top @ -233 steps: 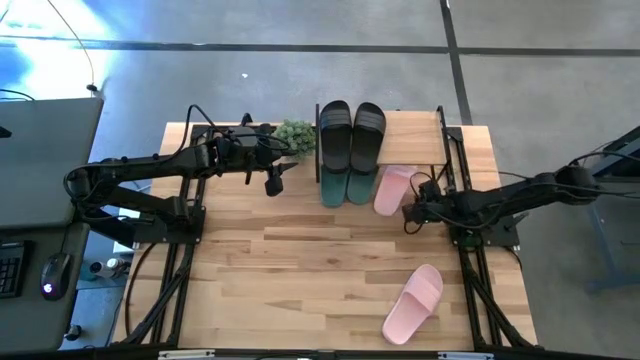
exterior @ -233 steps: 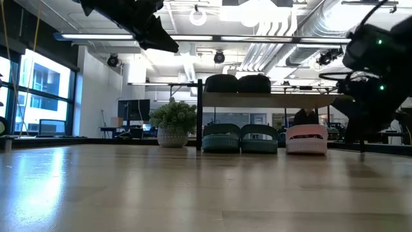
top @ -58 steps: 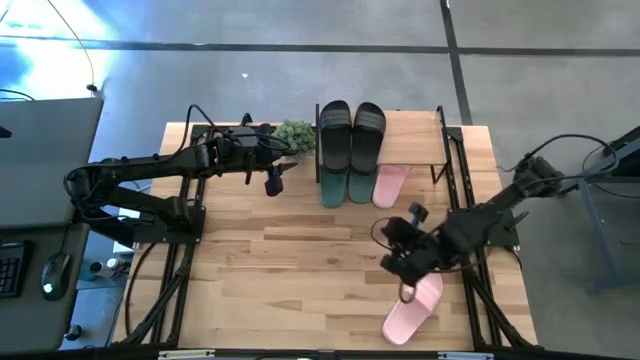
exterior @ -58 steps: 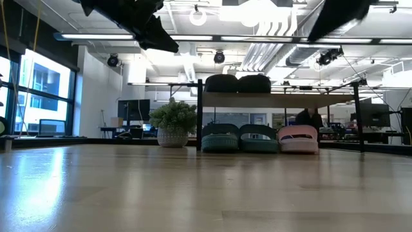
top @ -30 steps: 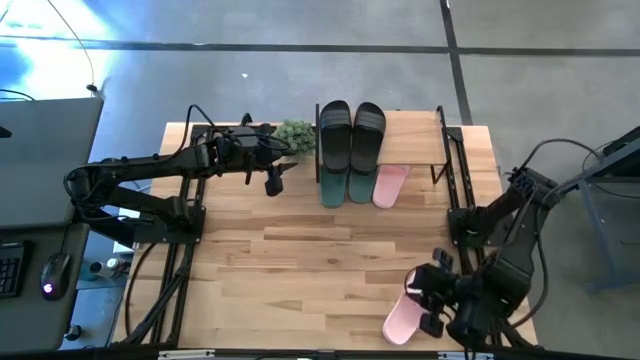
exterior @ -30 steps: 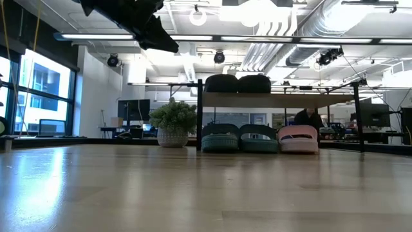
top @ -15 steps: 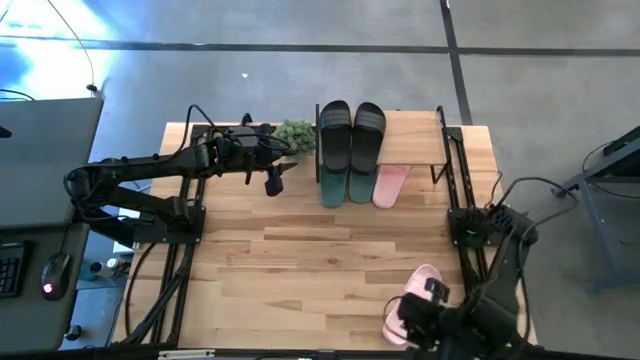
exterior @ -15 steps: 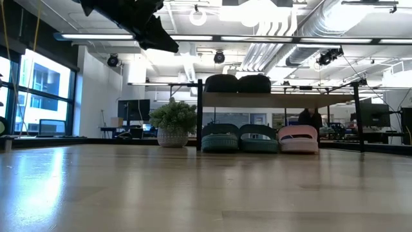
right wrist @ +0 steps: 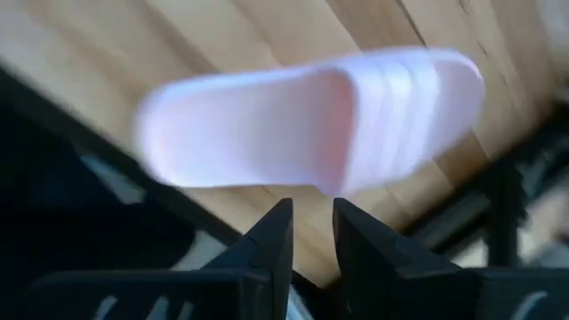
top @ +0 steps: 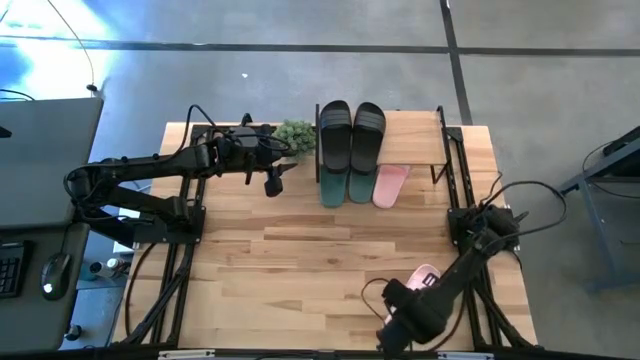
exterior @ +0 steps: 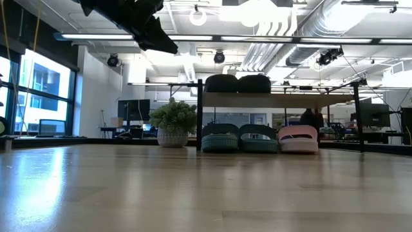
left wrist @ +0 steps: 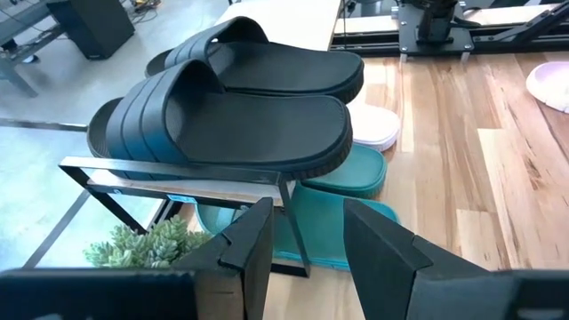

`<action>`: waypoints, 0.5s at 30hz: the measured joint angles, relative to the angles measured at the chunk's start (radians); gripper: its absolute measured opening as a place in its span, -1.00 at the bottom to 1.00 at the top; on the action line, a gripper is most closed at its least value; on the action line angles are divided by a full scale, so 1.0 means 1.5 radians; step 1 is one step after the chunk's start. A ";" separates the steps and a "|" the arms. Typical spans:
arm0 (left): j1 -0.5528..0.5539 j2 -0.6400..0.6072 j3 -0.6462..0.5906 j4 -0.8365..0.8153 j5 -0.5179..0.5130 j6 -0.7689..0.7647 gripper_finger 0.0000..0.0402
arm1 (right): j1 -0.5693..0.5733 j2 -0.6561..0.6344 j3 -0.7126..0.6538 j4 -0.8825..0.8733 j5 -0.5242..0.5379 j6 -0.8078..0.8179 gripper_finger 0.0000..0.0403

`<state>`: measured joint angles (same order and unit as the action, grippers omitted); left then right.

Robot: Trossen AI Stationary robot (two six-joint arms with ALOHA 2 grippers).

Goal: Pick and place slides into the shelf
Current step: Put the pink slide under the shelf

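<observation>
My right hand (top: 400, 322) hovers over the loose pink slide (right wrist: 311, 120) at the worktop's (top: 300, 260) front edge, well apart from the shelf (top: 410, 125), fingers slightly spread, gripping nothing.

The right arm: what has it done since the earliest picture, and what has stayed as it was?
The right gripper left the first pink slide under the shelf, straightened beside the teal pair, and swung to the table's near edge over the second pink slide, not yet gripped. The left gripper, black pair and plant stayed put.
</observation>
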<state>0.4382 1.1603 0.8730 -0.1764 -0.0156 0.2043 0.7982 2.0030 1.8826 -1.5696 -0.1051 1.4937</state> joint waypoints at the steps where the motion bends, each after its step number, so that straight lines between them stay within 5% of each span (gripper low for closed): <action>1: 0.000 0.000 0.000 0.000 0.000 0.000 -0.39 | -0.002 -0.001 -0.021 -0.002 -0.019 0.002 -0.63; 6: 0.000 0.000 0.000 -0.001 -0.001 0.000 -0.39 | -0.002 -0.001 -0.106 -0.001 -0.070 0.035 -0.63; 15: 0.000 0.000 0.000 -0.002 -0.002 0.000 -0.39 | 0.001 -0.002 -0.145 -0.001 0.000 0.094 -0.63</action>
<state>0.4385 1.1603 0.8730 -0.1787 -0.0181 0.2043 0.7990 2.0006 1.6646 -1.5713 -0.1052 1.6345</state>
